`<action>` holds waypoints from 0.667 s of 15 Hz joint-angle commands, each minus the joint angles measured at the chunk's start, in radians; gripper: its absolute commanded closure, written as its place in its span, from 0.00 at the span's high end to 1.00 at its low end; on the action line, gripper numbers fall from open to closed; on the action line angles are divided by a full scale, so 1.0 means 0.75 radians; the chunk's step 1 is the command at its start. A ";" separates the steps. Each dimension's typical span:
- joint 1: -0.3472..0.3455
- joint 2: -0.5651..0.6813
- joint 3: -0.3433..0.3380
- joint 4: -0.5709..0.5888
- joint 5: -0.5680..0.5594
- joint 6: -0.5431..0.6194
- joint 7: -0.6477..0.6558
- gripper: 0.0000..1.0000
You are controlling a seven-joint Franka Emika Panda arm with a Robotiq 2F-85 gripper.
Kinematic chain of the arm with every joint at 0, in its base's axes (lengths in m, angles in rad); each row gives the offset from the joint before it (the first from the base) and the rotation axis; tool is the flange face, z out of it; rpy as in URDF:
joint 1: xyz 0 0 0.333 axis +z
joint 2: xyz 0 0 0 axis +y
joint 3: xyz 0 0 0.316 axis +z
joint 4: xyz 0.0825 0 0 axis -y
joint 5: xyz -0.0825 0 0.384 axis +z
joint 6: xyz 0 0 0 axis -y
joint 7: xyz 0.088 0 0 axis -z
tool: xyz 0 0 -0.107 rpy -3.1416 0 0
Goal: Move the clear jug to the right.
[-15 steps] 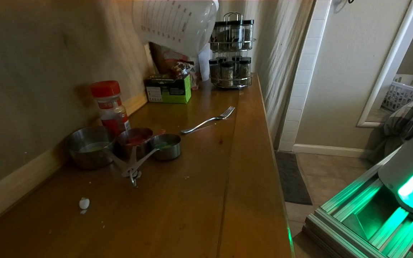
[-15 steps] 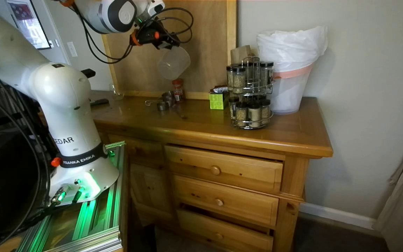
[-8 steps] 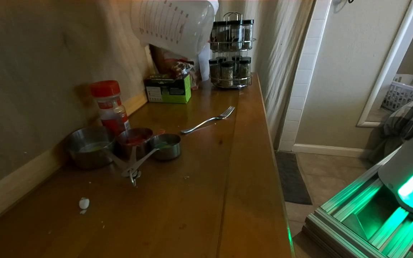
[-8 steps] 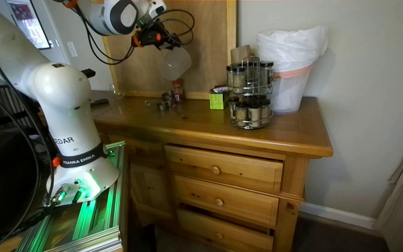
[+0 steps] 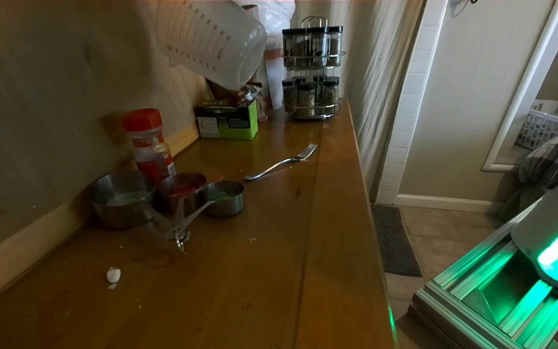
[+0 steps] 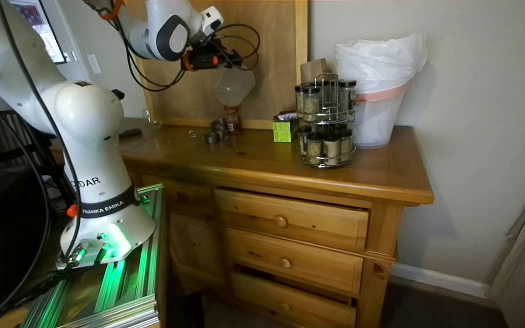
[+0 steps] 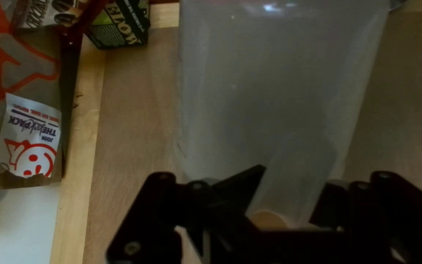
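My gripper (image 7: 289, 196) is clamped on the flat handle (image 7: 295, 176) of the clear jug (image 7: 266, 80), fingers (image 7: 244, 186) on either side. Thin plastic, could pivot in the pinch, so I'd keep the squeeze and move smoothly. Jug is in the air, tilted, above the dresser top (image 6: 262, 157), wood backboard (image 7: 134, 121) behind it; gap there unclear, I'd bias away. In an exterior view the jug's low edge meets the red-capped jar (image 6: 232, 120) in line of sight; can't tell clearance, so I'd gain some height before going sideways. Measuring cups (image 5: 225, 201) sit beside that jar, same hazard. I read "right" as toward the spice rack (image 6: 327, 165). Out that way: fork (image 5: 292, 159) lying flat, bad thing to land a base on, so I'd pick a spot off it. Green box (image 5: 230, 123) next, then the rack, with the lined bin (image 6: 376, 120) near it; I'd stop short of those. For placing: level the jug first, lower until the base sits flat, then release. Not set down yet.
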 commanded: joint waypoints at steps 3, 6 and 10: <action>0.164 0.177 -0.142 -0.001 -0.018 0.270 0.004 0.00; 0.163 0.244 -0.162 0.000 -0.034 0.381 0.008 0.00; 0.148 0.360 -0.175 0.034 -0.024 0.520 0.019 0.00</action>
